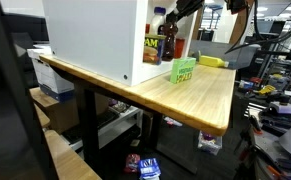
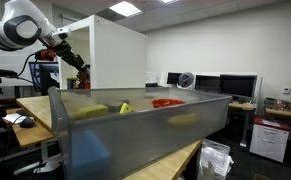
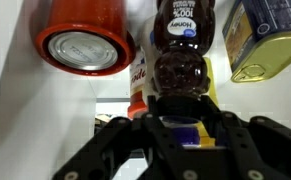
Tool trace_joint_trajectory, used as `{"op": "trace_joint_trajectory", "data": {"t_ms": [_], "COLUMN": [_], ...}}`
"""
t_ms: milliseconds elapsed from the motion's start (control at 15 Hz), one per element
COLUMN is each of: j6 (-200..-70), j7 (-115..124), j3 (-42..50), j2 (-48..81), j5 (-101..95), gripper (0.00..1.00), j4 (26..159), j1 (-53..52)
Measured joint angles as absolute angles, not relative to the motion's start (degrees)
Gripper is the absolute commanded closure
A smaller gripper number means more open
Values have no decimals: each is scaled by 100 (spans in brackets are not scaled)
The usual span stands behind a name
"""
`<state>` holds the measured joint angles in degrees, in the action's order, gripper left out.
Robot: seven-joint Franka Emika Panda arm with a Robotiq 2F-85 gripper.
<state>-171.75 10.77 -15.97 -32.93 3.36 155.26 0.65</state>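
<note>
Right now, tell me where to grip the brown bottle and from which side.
Grip the brown bottle at its narrower dark section, coming in at a slant from the front and above. The red can and yellow tin crowd its wider body, so only that slim part leaves finger room. The gripper straddles it there.

The 2 exterior views face the table [image 1: 200,100] from afar, sharing the cabinet [image 1: 90,40]; the wrist view looks closely inside.

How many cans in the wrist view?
2. A red round can at upper left, seen end-on, and a yellow rectangular tin at upper right. More may be hidden behind the brown bottle between them.
</note>
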Motion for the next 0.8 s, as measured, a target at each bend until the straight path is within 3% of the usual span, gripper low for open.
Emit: {"op": "trace_joint_trajectory", "data": {"t_ms": [733, 800], "j6": [-17541, -17540], "j7": [1684, 1722], "j3": [-3037, -3122], "j2": [-3606, -3637], "j5": [45, 45], "gripper": [80, 57], "j4": [15686, 15690], "j1": [1301, 1368]}}
